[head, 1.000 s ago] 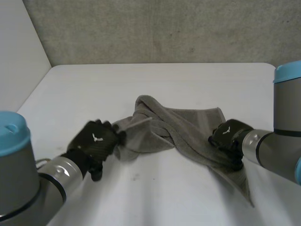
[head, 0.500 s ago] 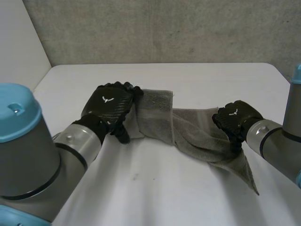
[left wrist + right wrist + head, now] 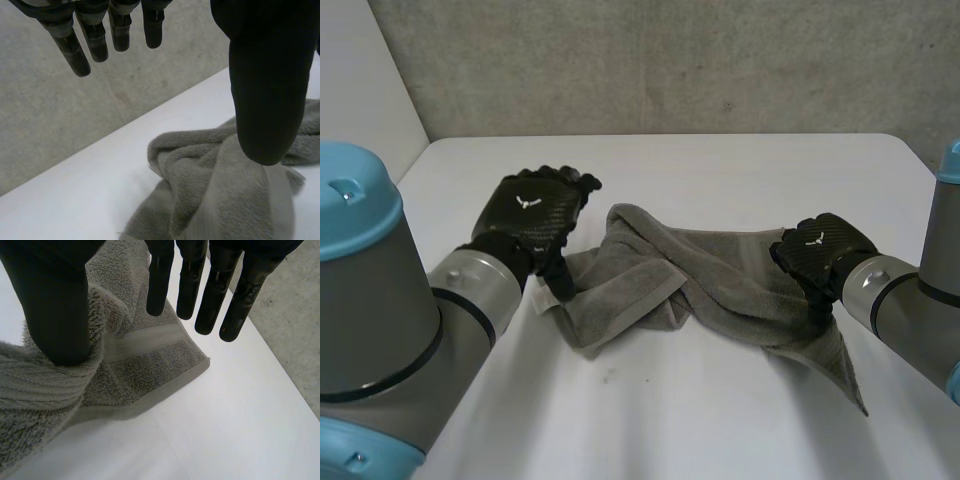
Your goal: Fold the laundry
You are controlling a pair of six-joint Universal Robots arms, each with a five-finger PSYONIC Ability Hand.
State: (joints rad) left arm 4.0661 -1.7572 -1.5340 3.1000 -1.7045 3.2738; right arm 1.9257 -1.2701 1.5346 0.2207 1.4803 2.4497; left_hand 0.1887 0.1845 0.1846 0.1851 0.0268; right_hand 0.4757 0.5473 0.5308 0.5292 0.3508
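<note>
Now we see the grey towel (image 3: 650, 285) bunched mid-table (image 3: 720, 170), one corner trailing toward the near right edge. Right hand (image 3: 820, 250) sits on its right part, fingers straight, thumb against a fold. Left hand (image 3: 530, 215) hovers spread at its left end.

This looks to me like a robotics lab or test cell. I stand at a plain white table (image 3: 740, 170) set against a bare grey concrete wall (image 3: 670, 60), with a blank white panel (image 3: 360, 100) on my left.
</note>
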